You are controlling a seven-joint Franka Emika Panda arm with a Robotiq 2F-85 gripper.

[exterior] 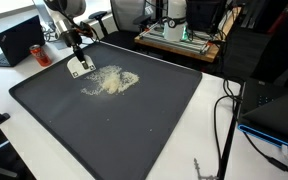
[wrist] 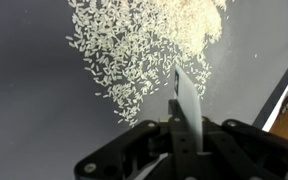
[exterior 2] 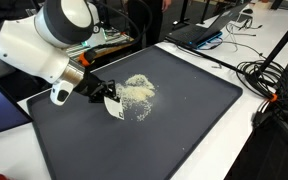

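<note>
My gripper [exterior: 77, 56] is shut on a thin white card [exterior: 80, 69], held edge-down on the dark mat [exterior: 134, 130]. A spread pile of rice grains [exterior: 111, 82] lies on the mat right beside the card. In an exterior view the gripper [exterior 2: 96, 88] holds the card [exterior 2: 112, 104] at the near edge of the rice [exterior 2: 137, 92]. In the wrist view the card [wrist: 187, 100] sticks out from between the jaws [wrist: 180, 135], with its tip among loose grains at the edge of the rice [wrist: 144, 45].
The dark mat [exterior 2: 174, 130] covers most of a white table. A laptop [exterior: 19, 40] stands beyond the mat's corner. Black cables [exterior: 229, 110] run along the table edge, and also show in an exterior view [exterior 2: 269, 80]. Equipment [exterior: 179, 35] sits at the back.
</note>
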